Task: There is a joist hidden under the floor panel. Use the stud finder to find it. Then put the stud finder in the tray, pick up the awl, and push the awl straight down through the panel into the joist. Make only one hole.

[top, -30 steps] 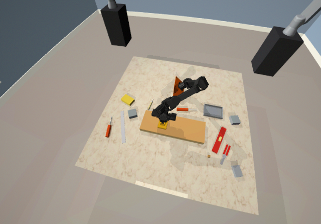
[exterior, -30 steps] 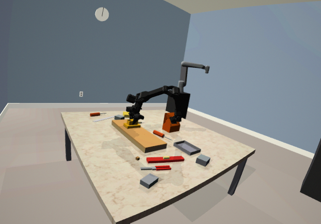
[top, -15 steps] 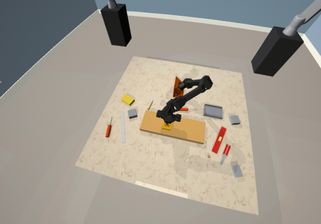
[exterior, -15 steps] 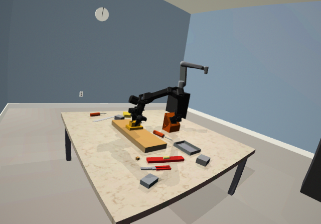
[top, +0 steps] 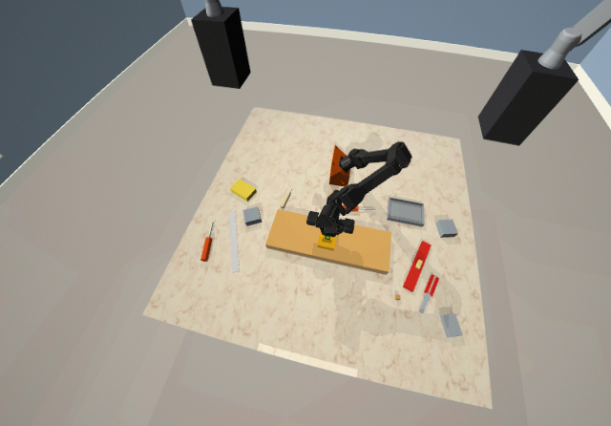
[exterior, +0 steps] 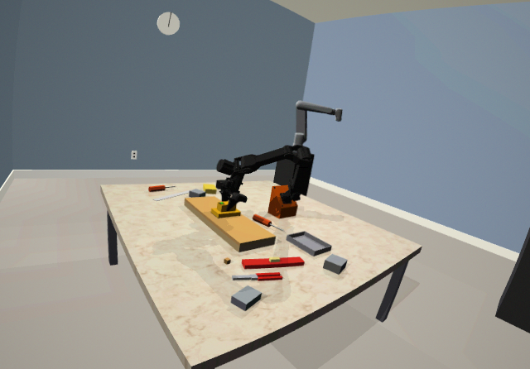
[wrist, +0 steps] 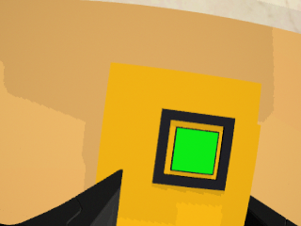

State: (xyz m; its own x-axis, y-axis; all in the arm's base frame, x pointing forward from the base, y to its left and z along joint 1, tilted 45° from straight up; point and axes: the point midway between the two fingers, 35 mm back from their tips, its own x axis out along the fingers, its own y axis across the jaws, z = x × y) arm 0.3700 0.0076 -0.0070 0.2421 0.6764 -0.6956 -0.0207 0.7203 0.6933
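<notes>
The yellow stud finder point(top: 326, 244) point(exterior: 225, 213) point(wrist: 136, 104) sits on the tan floor panel point(top: 365, 250) point(exterior: 252, 233) point(wrist: 38, 141), near the panel's middle lengthwise. Its square light point(wrist: 195, 151) glows green. My gripper point(top: 327, 235) point(wrist: 174, 185) is shut on the stud finder, one black finger on each side. An orange-handled tool with a thin shaft point(top: 366, 209) point(exterior: 262, 220) lies behind the panel, partly hidden by the arm in the top view. A similar one point(top: 206, 248) point(exterior: 156, 188) lies far left. I cannot tell which is the awl. The grey tray point(top: 405, 211) point(exterior: 309, 242) is empty.
A red level point(top: 412, 275) point(exterior: 257, 263), red-handled pliers point(top: 431, 286) point(exterior: 269, 276) and a small brown cube point(top: 397, 296) point(exterior: 226, 261) lie right of the panel. A ruler point(top: 234, 244), grey block point(top: 252, 215), yellow block point(top: 242, 189) and thin pale tool point(top: 285, 199) lie left.
</notes>
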